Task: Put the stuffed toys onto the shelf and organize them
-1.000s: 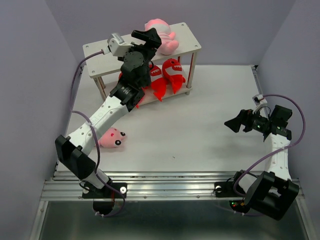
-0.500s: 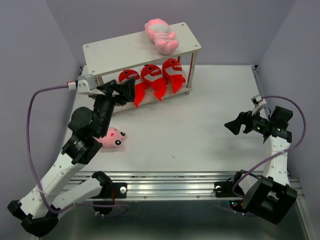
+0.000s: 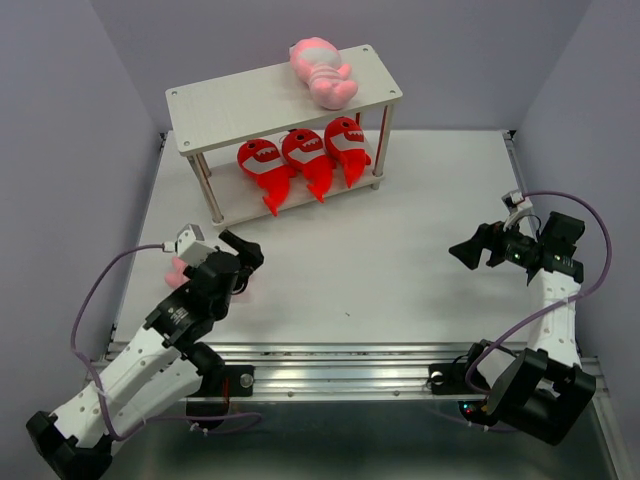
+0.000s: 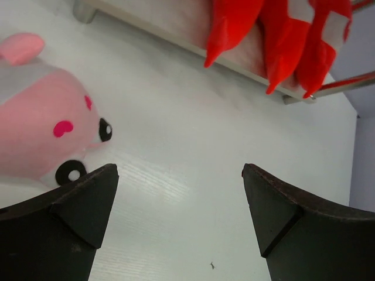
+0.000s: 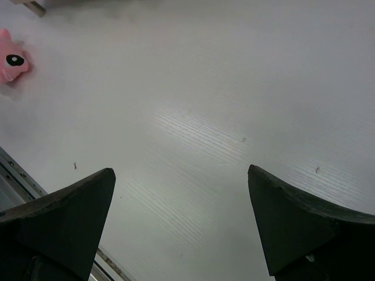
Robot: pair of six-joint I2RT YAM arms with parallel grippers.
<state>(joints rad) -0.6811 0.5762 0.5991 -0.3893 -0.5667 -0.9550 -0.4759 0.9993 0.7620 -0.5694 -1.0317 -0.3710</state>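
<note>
Left hand [image 4: 179,175] back by seemingly right-facing toy [image 4: 41,129]

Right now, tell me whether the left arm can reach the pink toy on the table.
Probably yes: the open left gripper hovers just beside the pink toy, and nothing lies between them.

3x red sharks [image 3: 303,158], 2x pink plush [image 3: 323,73]

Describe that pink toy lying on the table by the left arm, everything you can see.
The pink toy looks soft and plush: pale pink with a lighter stripe, two black eyes with white dots, darker pink cheek spots and a small rounded nub. It lies on the white table, just to one side of the open left gripper, which is not holding it.
</note>
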